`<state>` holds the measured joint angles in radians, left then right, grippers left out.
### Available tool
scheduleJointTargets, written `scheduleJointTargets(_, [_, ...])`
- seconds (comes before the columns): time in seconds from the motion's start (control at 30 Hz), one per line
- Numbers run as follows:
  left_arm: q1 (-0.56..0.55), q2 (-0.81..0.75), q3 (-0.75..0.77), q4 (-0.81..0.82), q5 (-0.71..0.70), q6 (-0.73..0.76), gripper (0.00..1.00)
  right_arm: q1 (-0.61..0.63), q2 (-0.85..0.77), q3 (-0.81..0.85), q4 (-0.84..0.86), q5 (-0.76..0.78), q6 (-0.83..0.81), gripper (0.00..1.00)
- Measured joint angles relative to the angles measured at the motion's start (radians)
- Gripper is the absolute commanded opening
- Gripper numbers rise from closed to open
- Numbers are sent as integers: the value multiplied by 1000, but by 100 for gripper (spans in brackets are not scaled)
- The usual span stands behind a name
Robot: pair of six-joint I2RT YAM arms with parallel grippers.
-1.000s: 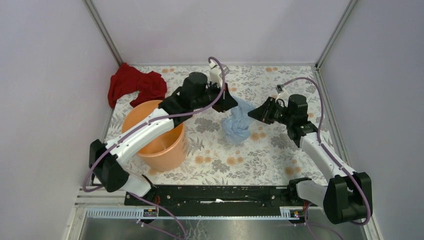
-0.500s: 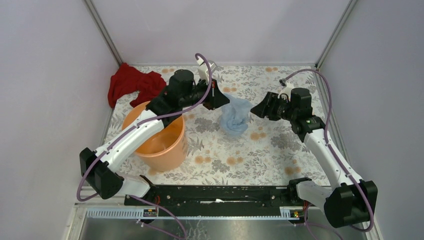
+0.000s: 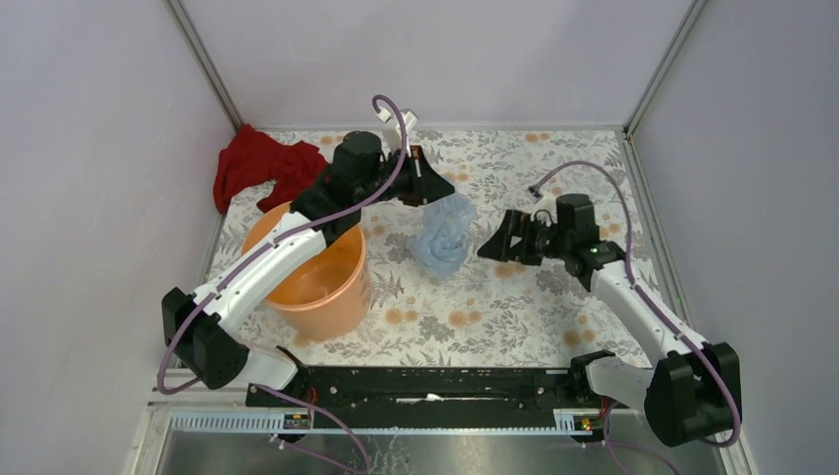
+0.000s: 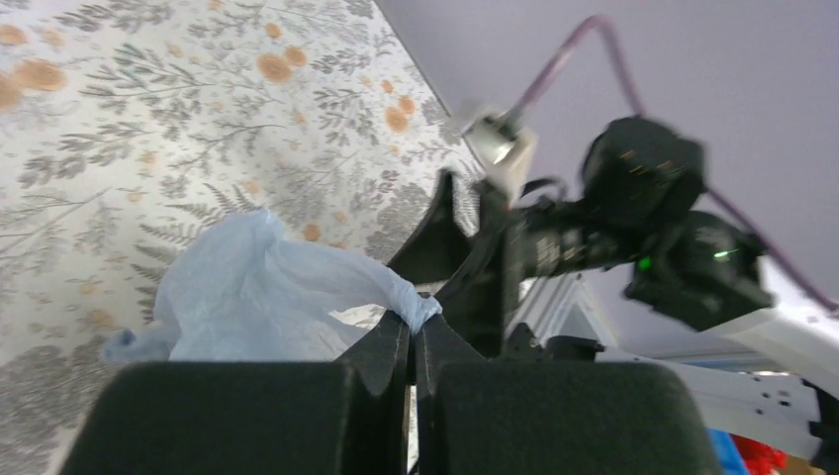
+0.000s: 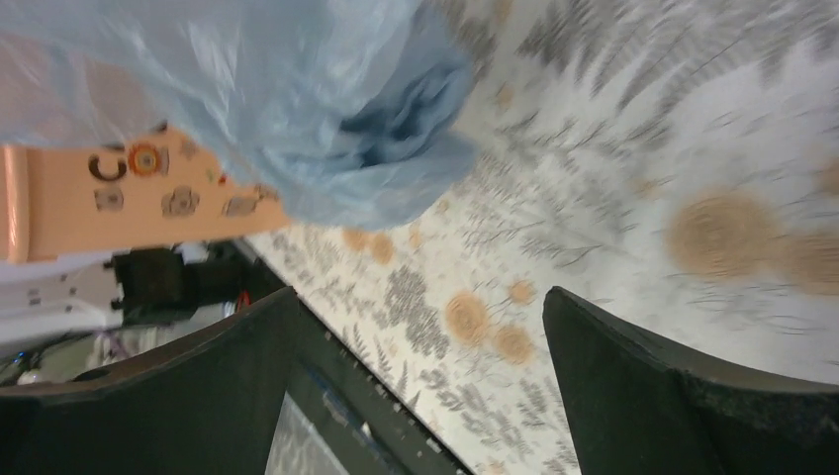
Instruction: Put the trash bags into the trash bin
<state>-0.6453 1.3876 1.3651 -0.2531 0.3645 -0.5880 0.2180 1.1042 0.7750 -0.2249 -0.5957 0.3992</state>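
Nearest the arm bases, on the left of the flowered desk [image 3: 554,307], stands the orange bucket [image 3: 331,307], upright with its mouth open to the top. The left arm reaches across its rim, so the mouth is partly covered from above.

Further in and to the right, the right end effector [image 3: 490,247] points toward the middle of the desk. Its wrist view shows its two fingers spread wide with only desk pattern between them, so the right end effector [image 5: 420,361] is released and grasps nothing. The bag [image 5: 326,99] fills the space just ahead of it. It looks placed to steady or gather the loose film if needed.

The pale blue bag [image 3: 440,237] hangs in the middle, just right of the bucket and not in it. It is bunched and wrinkled, and droops from one twisted corner. Whether its lower end touches the desk cannot be told.

That corner is pinched in the left end effector [image 3: 435,193], just beyond the bag. The wrist view shows the left end effector [image 4: 414,332] clenched on the bag [image 4: 257,297] with its fingertips pressed together. Holding one corner high lets the film trail below, which should suit carrying it left over the rim.

At the far left corner lies a red cloth [image 3: 262,168], apart from both arms.
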Motion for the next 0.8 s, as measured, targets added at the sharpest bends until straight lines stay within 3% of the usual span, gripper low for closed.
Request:
scheduleJointTargets(0.17, [0,40,-21,72,57,-84,0,102,75,-128,150,-62,94,100])
scheduleJointTargets(0.33, [0,53,-34,93,89,-121,0,108,183,-189,298,-80,141,100])
scheduleJointTargets(0.47, [0,53,-34,121,116,-142,0,108,245,-237,533,-126,228,99])
scheduleJointTargets(0.53, [0,53,-34,144,133,-156,0,108,267,-274,675,-138,286,83])
scheduleJointTargets(0.63, [0,53,-37,178,155,-181,0,108,314,-330,909,-157,402,42])
scheduleJointTargets(0.73, [0,53,-47,204,169,-198,0,109,373,-352,1102,-164,528,10])
scheduleJointTargets(0.8, [0,53,-50,206,174,-200,0,109,415,-355,1219,-172,614,0])
